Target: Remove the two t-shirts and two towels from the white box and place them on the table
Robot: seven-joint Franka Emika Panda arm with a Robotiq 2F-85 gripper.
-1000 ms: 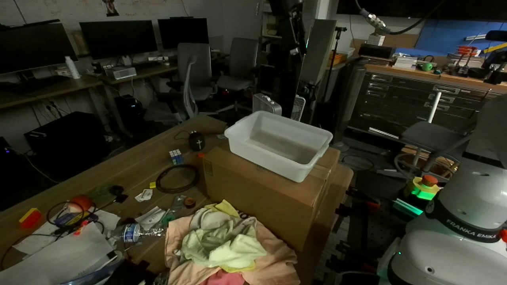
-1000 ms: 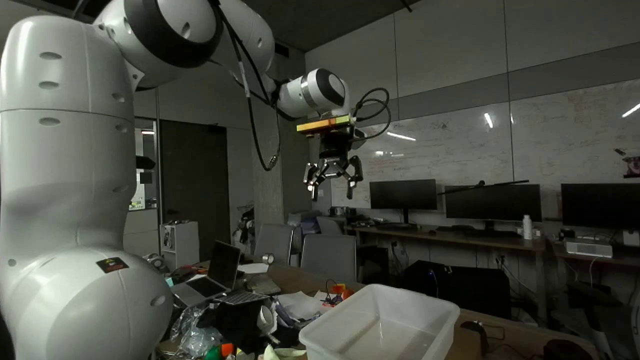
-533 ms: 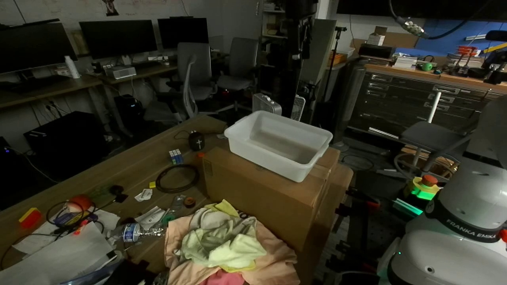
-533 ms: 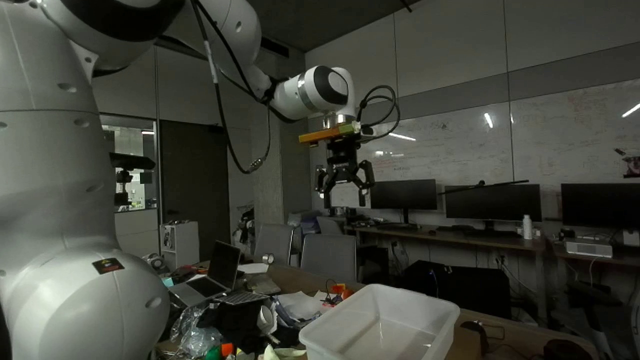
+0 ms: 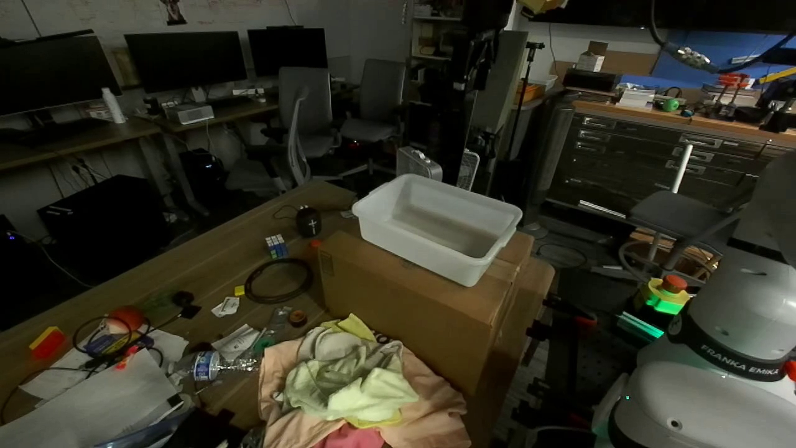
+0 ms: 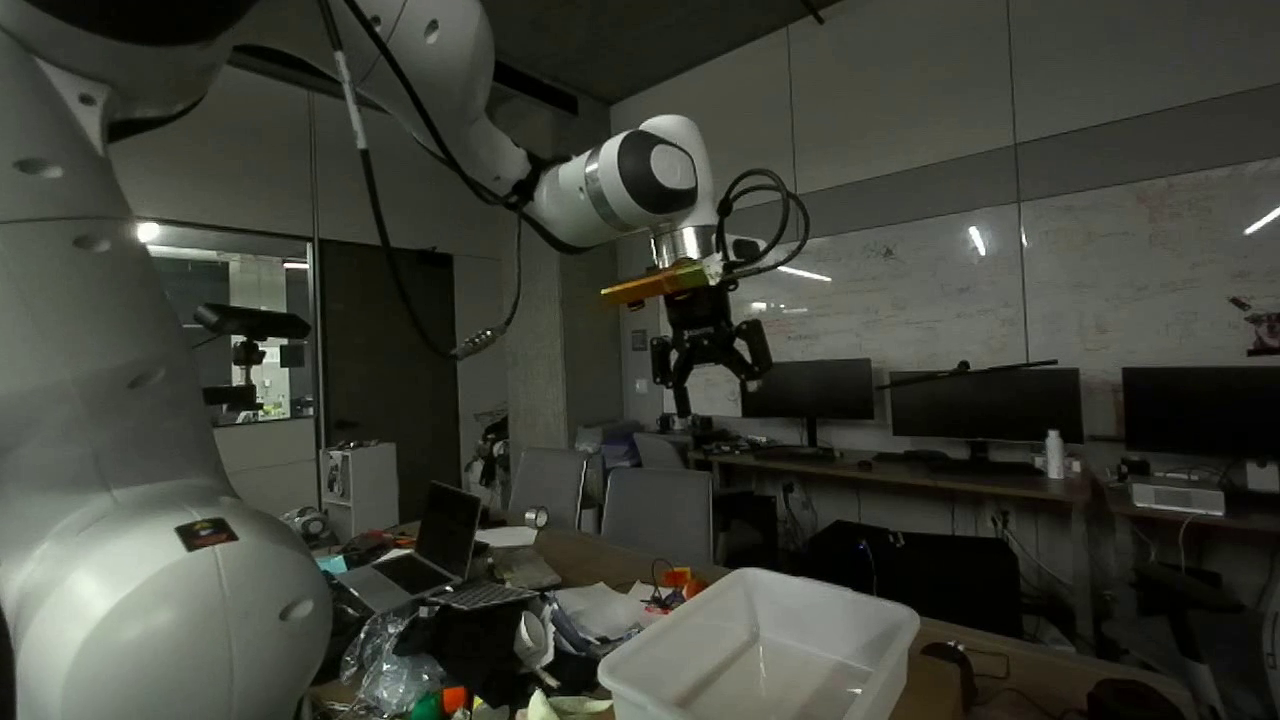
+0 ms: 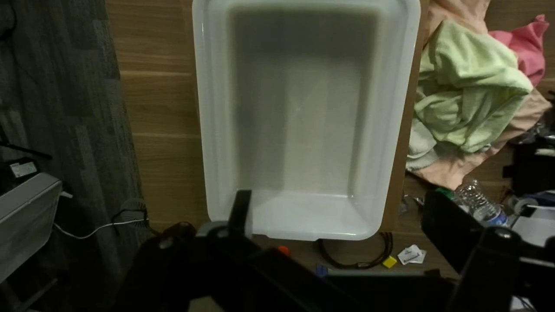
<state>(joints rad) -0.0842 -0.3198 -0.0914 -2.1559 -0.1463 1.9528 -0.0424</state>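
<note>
The white box (image 5: 404, 254) stands on a cardboard box and is empty; it also shows in an exterior view (image 6: 885, 655) and the wrist view (image 7: 299, 216). Beside it, on the table (image 5: 211, 261), lies a crumpled cloth pile. A pale green cloth (image 5: 367, 386) is on top, with a grey-white cloth (image 7: 419, 138), a peach cloth (image 5: 429, 398) and a pink cloth (image 5: 351, 437) under or beside it. A yellow cloth (image 5: 356, 326) peeks out. Which are shirts or towels I cannot tell. My gripper (image 6: 720, 395) is open, empty and high above the white box, pointing down.
The brown cardboard box (image 5: 404, 311) raises the white box. A plastic bottle (image 5: 208, 366), papers (image 5: 93, 404), a cable coil (image 5: 278, 300) and a cube puzzle (image 5: 276, 246) lie on the table. A laptop (image 6: 445, 540) and clutter (image 6: 480, 640) stand at the far side.
My arm has swung and the open gripper has moved right and slightly down in an exterior view. The white box and the cloths have not moved.
</note>
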